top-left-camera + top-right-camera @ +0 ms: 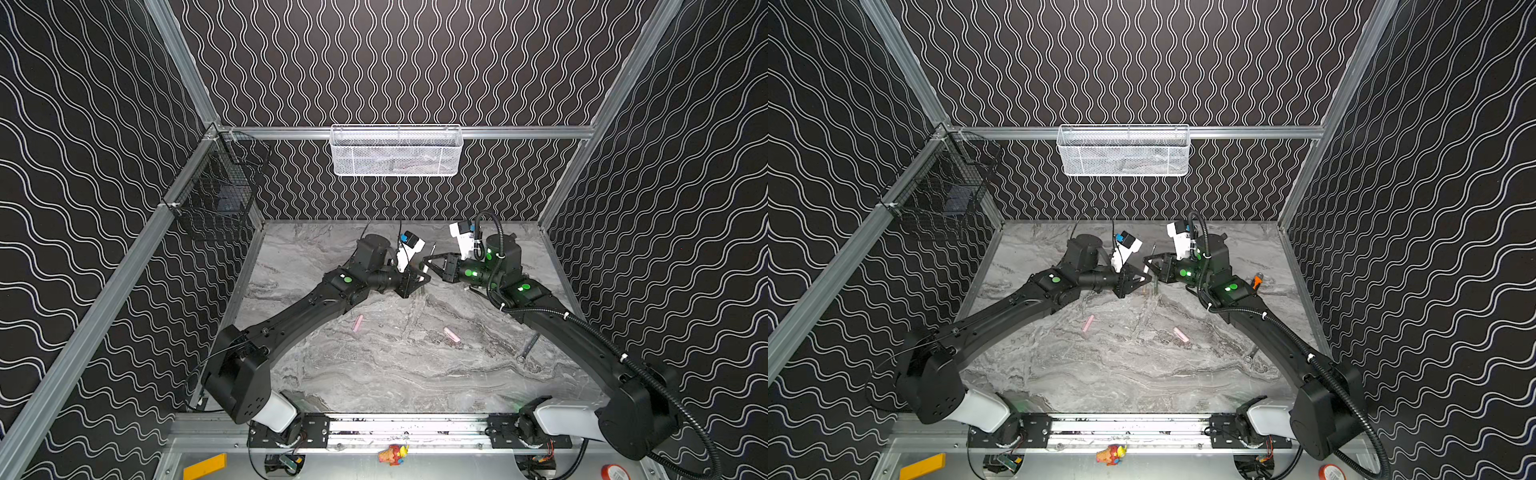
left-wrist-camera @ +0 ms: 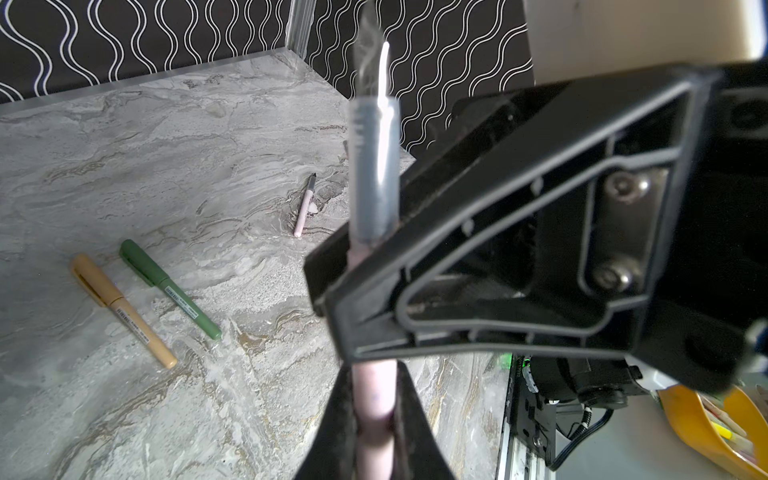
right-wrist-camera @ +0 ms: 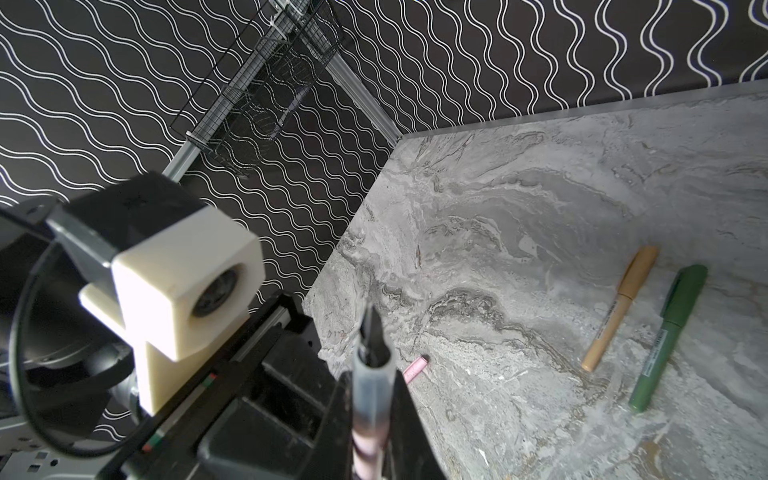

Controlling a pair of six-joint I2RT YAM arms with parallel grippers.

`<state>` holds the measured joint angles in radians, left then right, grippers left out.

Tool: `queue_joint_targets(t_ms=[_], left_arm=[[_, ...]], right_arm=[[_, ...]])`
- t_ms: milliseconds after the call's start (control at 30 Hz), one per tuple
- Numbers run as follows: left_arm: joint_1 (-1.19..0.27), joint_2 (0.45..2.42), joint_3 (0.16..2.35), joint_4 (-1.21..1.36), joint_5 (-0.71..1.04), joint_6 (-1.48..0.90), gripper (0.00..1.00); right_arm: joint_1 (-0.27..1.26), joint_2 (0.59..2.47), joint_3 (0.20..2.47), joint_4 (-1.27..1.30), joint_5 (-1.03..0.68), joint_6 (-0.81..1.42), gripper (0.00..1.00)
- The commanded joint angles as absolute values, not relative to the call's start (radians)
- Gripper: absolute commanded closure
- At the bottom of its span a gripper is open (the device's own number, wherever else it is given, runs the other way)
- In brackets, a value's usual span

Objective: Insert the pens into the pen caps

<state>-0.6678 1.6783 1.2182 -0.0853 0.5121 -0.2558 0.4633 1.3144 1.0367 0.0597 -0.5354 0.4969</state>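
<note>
Where my two arms meet, my left claw (image 1: 420,279) is clenched on the pink pen (image 2: 372,166). My right claw (image 1: 428,268) is clenched on that same pen, nearer its tip than my left one's hold. The pen stands nearly upright, clear of the table (image 1: 374,374), with its dark tip bare and pointing up. On the table just under that pen lie the tan pen (image 2: 124,311) and the green pen (image 2: 170,289), side by side, each wearing its cap. A second pink pen (image 2: 305,203), uncapped, lies farther from the held pen than those two. One pink cap (image 1: 358,322) and the other pink cap (image 1: 451,334) lie on the table well apart from the held pen, on the side toward my bases. A grey spanner (image 1: 528,347) lies farther from that pen still.
</note>
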Motion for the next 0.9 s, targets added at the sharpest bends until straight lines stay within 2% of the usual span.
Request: queue_joint_targets(t_ms=[0,133,200,300,467,567,767,867], left_arm=[[-0.666,1.678,1.222,-0.054,0.526,-0.252,0.97],[-0.666,1.665,1.206,-0.029,0.512,-0.259,1.00],[-0.666,1.654,1.198,-0.018,0.485,-0.270,1.00],[-0.666,1.615,1.158,0.031,0.424,-0.284,1.00],[-0.665,1.521,1.041,0.188,0.304,-0.296,1.00],[-0.664,1.482,0.981,0.280,0.273,-0.292,1.00],[-0.678,1.443,0.820,0.616,0.299,-0.321,1.00],[-0.703,1.439,0.829,0.591,0.282,-0.295,1.00]], right_arm=[[0.465,1.311,1.032,0.090,-0.555,0.501,0.90],[0.464,1.301,1.043,0.075,-0.564,0.493,0.84],[0.465,1.285,1.054,0.057,-0.560,0.493,0.65],[0.464,1.238,1.052,0.020,-0.543,0.486,0.59],[0.464,1.089,0.941,-0.087,-0.414,0.454,0.57],[0.460,1.020,0.827,-0.156,-0.252,0.436,0.57],[0.459,1.104,0.726,-0.370,-0.159,0.441,0.57],[0.461,1.143,0.674,-0.394,-0.145,0.437,0.58]])
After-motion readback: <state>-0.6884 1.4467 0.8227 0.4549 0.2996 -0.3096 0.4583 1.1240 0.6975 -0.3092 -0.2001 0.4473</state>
